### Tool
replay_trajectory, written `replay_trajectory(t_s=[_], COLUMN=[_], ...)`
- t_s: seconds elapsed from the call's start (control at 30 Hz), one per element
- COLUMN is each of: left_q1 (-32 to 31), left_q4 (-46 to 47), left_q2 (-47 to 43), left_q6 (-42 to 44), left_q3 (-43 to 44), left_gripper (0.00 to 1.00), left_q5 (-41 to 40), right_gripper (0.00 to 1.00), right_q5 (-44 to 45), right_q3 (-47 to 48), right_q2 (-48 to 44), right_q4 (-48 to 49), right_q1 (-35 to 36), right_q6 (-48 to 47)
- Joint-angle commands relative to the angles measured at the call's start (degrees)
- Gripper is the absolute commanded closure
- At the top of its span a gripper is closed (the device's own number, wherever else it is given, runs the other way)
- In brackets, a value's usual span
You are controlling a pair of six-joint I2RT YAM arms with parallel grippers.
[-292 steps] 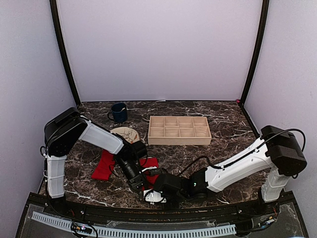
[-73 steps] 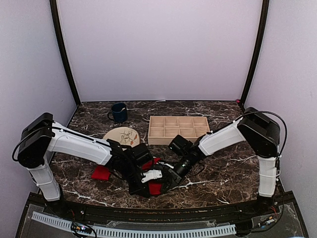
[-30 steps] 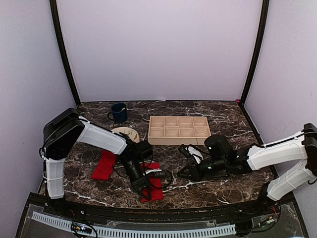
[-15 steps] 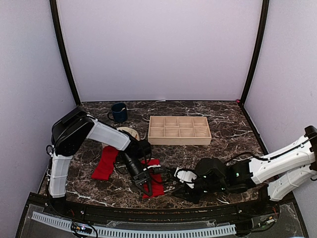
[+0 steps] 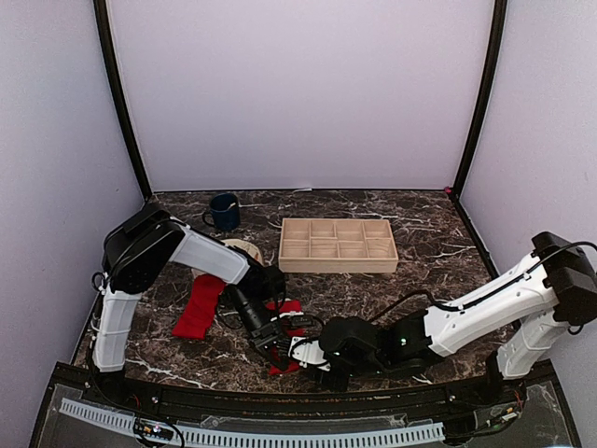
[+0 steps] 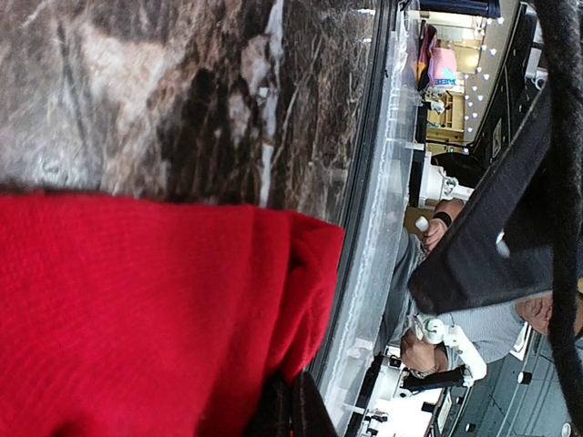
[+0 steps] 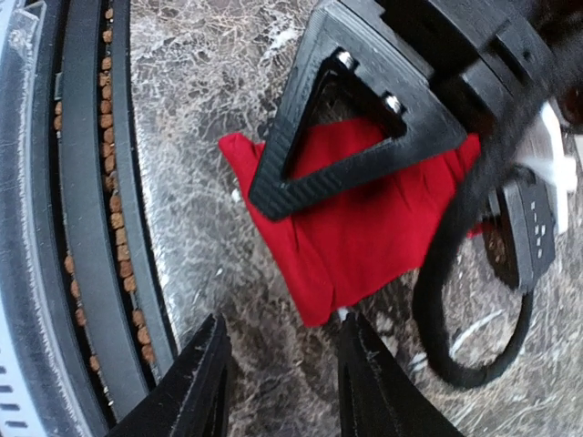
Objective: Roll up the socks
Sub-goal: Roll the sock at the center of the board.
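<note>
Neither sock looks rolled yet, so I judge the task barely begun. The first sock (image 5: pixel 198 306) lies as a flat strip to the near left of the wooden tray (image 5: pixel 336 265). The second sock (image 7: pixel 364 228) lies mostly flat in front of the tray's left end. The left arm reaches low over it, and the left gripper (image 5: pixel 277 343) is closed, pinching its fabric. The right arm stretches low in front of the tray, and the right gripper (image 7: pixel 287 382) is spread apart and empty beside that sock's corner.

Left claw (image 5: pixel 276 338) pressed on red sock (image 5: pixel 292 307), probably pinching; right claw (image 5: pixel 304 353) just beside.
</note>
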Motion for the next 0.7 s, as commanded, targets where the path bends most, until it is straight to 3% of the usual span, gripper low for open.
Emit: replay_trajectory(t_s=[0.0, 0.67], left_q1=[0.51, 1.04], left_q4=[-2.47, -3.81], left_q2=[1.02, 2.74], left_q6=[2.41, 3.93], left_q3=[1.59, 1.75], left_gripper=[1.0, 1.0], left_q5=[2.14, 4.35], right_gripper=[0.61, 0.66], right_q5=[2.65, 2.82], right_q3=[4.17, 6.07], right_q2=[3.61, 10.88], right_q4=[-0.61, 0.39], right_q1=[0.65, -1.16], right_q6=[-5.2, -11.22])
